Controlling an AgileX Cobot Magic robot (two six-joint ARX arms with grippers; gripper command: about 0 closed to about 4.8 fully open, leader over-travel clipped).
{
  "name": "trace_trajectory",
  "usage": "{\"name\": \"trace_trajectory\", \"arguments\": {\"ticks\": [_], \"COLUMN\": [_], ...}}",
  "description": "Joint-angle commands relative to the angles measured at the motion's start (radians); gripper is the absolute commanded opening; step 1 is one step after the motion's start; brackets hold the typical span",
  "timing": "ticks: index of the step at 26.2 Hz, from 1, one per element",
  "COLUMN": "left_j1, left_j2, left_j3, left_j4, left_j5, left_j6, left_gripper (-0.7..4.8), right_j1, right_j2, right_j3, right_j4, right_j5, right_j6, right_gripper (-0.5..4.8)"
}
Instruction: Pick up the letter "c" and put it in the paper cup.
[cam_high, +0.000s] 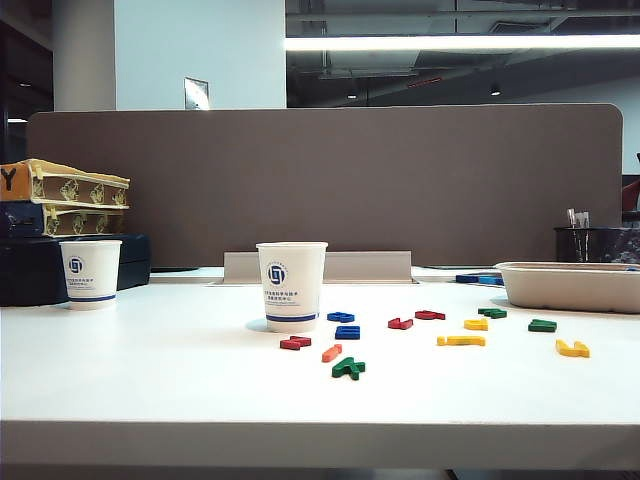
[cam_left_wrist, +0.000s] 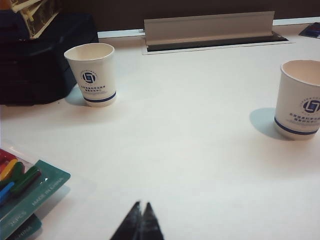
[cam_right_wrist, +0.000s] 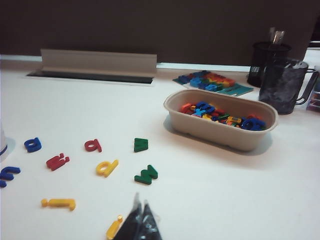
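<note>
Left end effector and right end effector both pinched together, empty, low over the surface. Paper cup upright mid-surface; letter "c" not identifiable among scattered letters.

table: white | on it: paper cup; smaller cup; scattered letters (mixed colours); beige tray

Only the tips of the robot show. Left gripper: two black fingers, narrow and tapering to sharp points, matte with a slightly rough surface, pressed together into one wedge. Right gripper: same black pointed fingers, a bit glossy with faint speckled highlights, tips meeting. No cables, screws or markings visible. Exterior view shows no arm.
</note>
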Motion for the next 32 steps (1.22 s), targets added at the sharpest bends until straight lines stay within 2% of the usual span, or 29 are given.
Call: {"name": "trace_trajectory", "arguments": {"ticks": [1,7,19,23,25,32], "left_j1": [0.0,0.0,0.0,0.0,0.0,0.0], "left_j2": [-0.001,-0.001,-0.001,-0.001,-0.001,-0.001], "left_j3": [0.003,0.003,0.003,0.003,0.003,0.003], "left_j4": [0.013,0.013,0.013,0.013,0.013,0.013], "left_j5": [0.004,0.004,0.004,0.004,0.004,0.004], "left_j6": [-0.002,-0.002,-0.002,-0.002,-0.002,-0.002], "left_gripper": [-0.06,-0.06,-0.06,-0.06,-0.06,-0.06], "right_j1": [-0.041,-0.12,-0.216,-0.256,-0.277,-0.307], "right_j2": [-0.018,-0.052,-0.07,-0.07,-0.07,-0.07], "right_j3": [0.003,0.003,0.003,0.003,0.003,0.003], "right_j4": [0.014,0.001,-0.022,-0.022,-0.013,0.039], "right_j5": [-0.026,-0.042,-0.087,-0.147,-0.177,-0.18], "right_j6": [0.0,0.0,0.0,0.0,0.0,0.0], "right_gripper": [-0.01,-0.01,-0.01,-0.01,-0.01,-0.01]}}
